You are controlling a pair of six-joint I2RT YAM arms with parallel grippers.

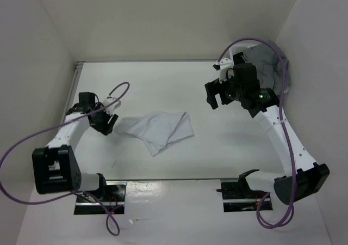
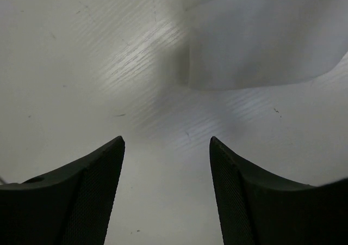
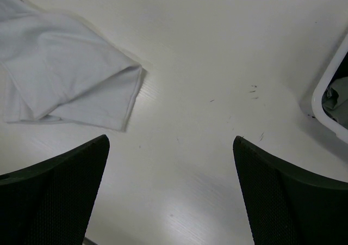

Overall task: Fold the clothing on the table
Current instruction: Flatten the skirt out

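On table (image 1: 228, 152) mid, white clothing (image 1: 157, 129) rumpled, part-folded; L gripper (image 2: 166, 141), R gripper (image 3: 171, 139) both wide, empty.

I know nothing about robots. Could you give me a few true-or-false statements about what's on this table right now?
1. The white clothing lies on the table between the two arms. True.
2. The right gripper is holding the clothing. False: it is open and holds nothing.
3. The left gripper is open, with the clothing just ahead of it. True.
4. A grey garment lies in the middle of the table. False: it sits in the basket at the far right corner.
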